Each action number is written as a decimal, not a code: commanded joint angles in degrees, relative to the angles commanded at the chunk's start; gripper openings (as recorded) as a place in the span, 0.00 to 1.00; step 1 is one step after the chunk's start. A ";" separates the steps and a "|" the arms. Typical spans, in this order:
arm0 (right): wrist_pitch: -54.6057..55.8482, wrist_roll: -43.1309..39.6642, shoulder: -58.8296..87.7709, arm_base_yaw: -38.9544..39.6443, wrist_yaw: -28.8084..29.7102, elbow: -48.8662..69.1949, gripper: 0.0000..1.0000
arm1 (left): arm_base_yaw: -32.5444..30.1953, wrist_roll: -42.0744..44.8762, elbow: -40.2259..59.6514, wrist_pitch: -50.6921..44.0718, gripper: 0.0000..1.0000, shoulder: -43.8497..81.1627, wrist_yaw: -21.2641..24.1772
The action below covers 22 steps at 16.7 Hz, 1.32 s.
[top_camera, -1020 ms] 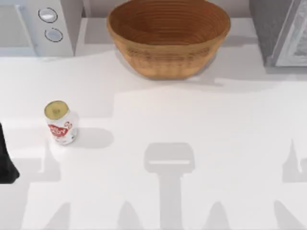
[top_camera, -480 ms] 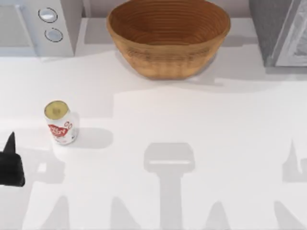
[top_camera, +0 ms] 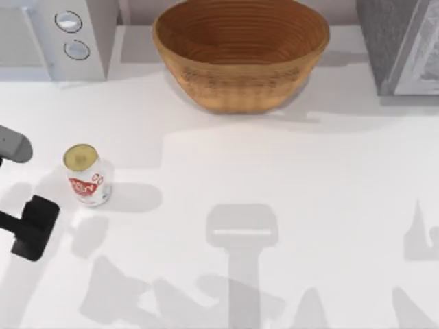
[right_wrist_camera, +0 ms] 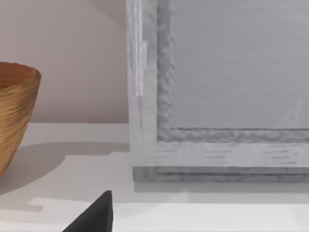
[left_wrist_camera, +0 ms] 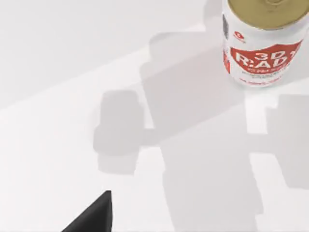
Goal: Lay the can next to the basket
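Standing upright on counter [top_camera: 288, 178]: can [top_camera: 85, 175]. Left claw [top_camera: 31, 226] hovering just beside can, opening indeterminable, holding nothing.

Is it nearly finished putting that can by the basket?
No, nothing is done yet. The can stands upright at the table's left, far from the basket. The left tool is beside the can, not holding it. Grasping, carrying and laying it down all remain.
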 joint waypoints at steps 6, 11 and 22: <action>0.00 0.00 0.00 0.00 0.00 0.00 1.00 | -3.64 8.31 25.49 -18.76 1.00 30.34 -0.29; 0.00 0.00 0.00 0.00 0.00 0.00 1.00 | -5.64 12.58 44.23 -29.86 1.00 49.72 0.02; 0.00 0.00 0.00 0.00 0.00 0.00 1.00 | -6.20 14.29 55.59 -34.70 1.00 59.41 0.40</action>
